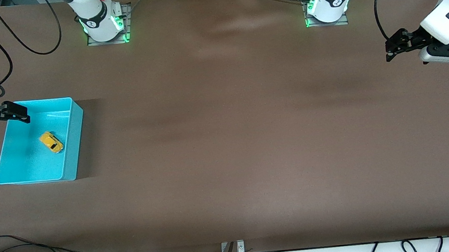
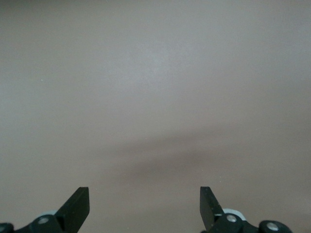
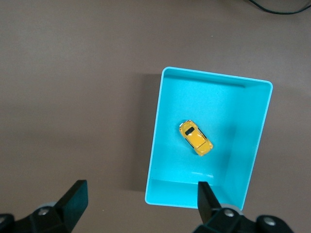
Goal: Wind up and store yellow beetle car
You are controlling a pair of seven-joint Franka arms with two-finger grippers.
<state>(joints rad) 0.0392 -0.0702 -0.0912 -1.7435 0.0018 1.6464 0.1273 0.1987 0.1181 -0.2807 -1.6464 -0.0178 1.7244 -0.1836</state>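
The tiny yellow-orange toy beetle car [image 1: 51,142] [image 3: 196,137] rests on its wheels on the floor of the open turquoise plastic bin [image 1: 77,133] [image 3: 154,145], touching none of the walls. The bin sits on the brown tabletop [image 1: 233,133] near the edge at the right arm's end. The right gripper [image 1: 18,113] [image 3: 141,201] hovers over the bin's rim, its 2 fingers spread wide and empty. The left gripper [image 1: 391,49] [image 2: 145,206] waits over bare tabletop at the left arm's end, fingers also wide apart, holding nothing.

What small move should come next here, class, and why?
Probably none but drawing the right gripper clear: the tiny yellow beetle car already sits inside the open turquoise plastic bin, both grippers' jaws are open and empty, and the left gripper waits over bare table.
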